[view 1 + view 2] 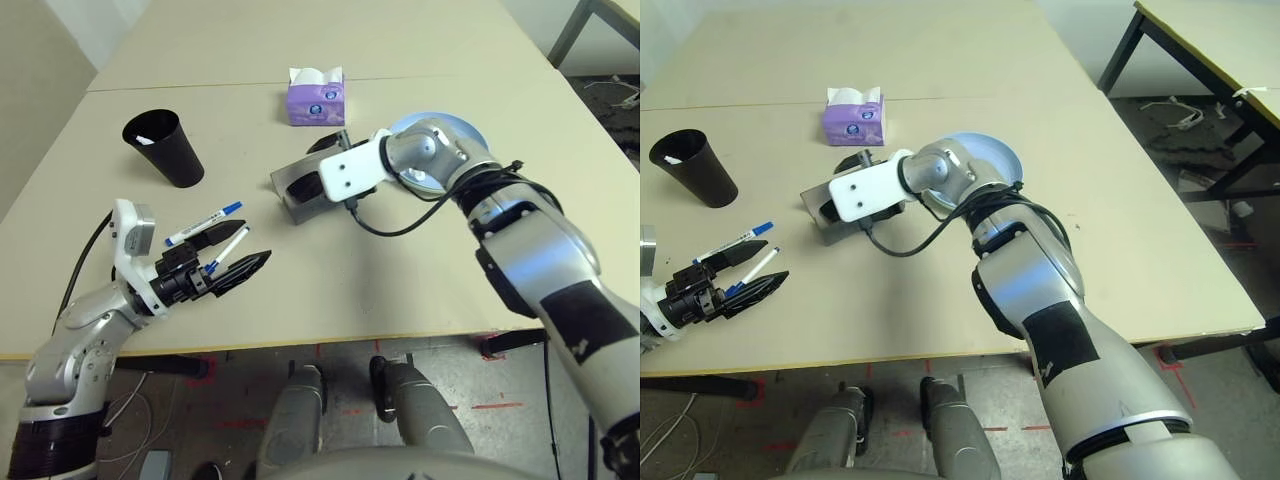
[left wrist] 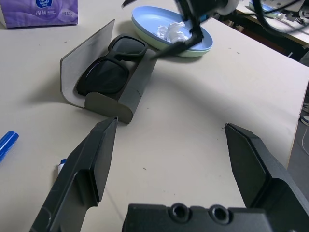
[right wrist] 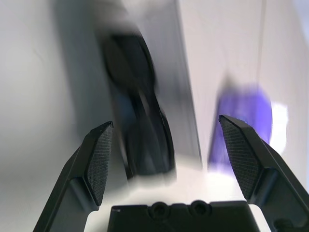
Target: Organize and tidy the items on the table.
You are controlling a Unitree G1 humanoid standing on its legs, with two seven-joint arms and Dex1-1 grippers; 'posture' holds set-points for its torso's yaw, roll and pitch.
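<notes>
At the far left of the pale beige table [image 1: 420,270] a black cup [image 1: 165,147] of tapering, matte form stands upright with its open mouth up, a scrap of white showing inside its rim. Nearer the front edge, the left gripper [image 1: 232,262] hangs level with its two black wedge-shaped fingers spread apart and nothing between them; just beside and partly beneath it lie two white blue-capped markers [image 1: 205,224], their long axes at different slants, one cap toward the right rear, the other toward the left front. Toward the middle, the grey oblong glasses case [image 2: 104,72] stands open, its long axis slanting from left front to right rear and its stiff flat lid raised along the far side; the left wrist view shows what the head views hide behind the arm, namely the black sunglasses [image 2: 112,65] lying folded inside, glossy lenses up, lengthwise along the case. Behind the case sits the purple tissue box [image 1: 316,97], a white sheet puffing from its top. The right gripper [image 3: 174,154] hovers over the case, its ribbed pads wide apart and empty. To the right, under the silver forearm, a round light-blue plate [image 2: 152,30] rests on a green plate [image 2: 190,52], and the wrist view shows a crumpled white tissue [image 2: 171,32] in it.
</notes>
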